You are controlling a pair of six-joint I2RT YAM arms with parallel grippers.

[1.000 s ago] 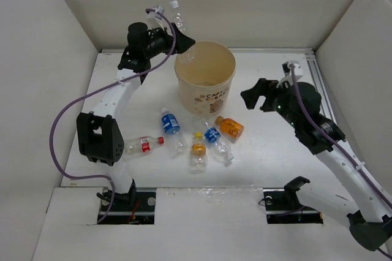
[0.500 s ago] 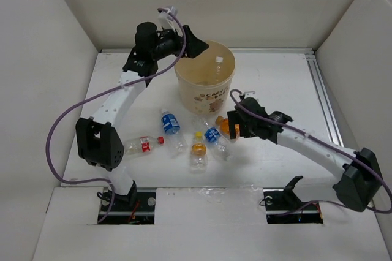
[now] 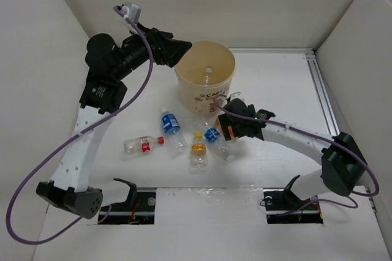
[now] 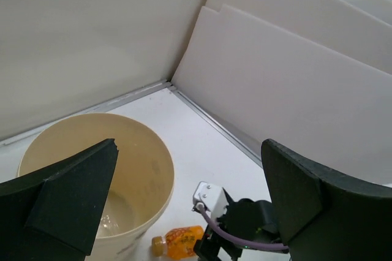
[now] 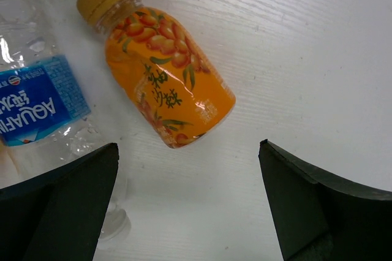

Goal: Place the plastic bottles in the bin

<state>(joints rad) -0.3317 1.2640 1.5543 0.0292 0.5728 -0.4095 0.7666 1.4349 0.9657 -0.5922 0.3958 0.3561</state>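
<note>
The tan bin [image 3: 207, 97] stands mid-table, with one clear bottle [image 3: 208, 75] lying inside it. My left gripper [image 3: 177, 49] is open and empty, raised beside the bin's left rim; its wrist view looks down on the bin [image 4: 156, 169]. My right gripper [image 3: 223, 128] is open, low over the orange bottle [image 5: 165, 83], which lies between and ahead of its fingers [image 5: 324, 206]. A blue-label bottle [image 5: 37, 102] lies just left of it. On the table lie a red-label bottle [image 3: 142, 144], a blue-label bottle [image 3: 170, 123], a yellow-cap bottle [image 3: 198, 151] and another blue-label bottle [image 3: 215, 138].
White walls enclose the table on three sides. A metal rail [image 3: 321, 92] runs along the right edge. The arm bases sit at the near edge. The left wrist view also shows the right arm [image 4: 251, 227] beside the orange bottle [image 4: 177, 239].
The left gripper let a clear bottle fall into the bin, then rose and drew back left. The right arm swung in from the right and came down over the orange bottle.
</note>
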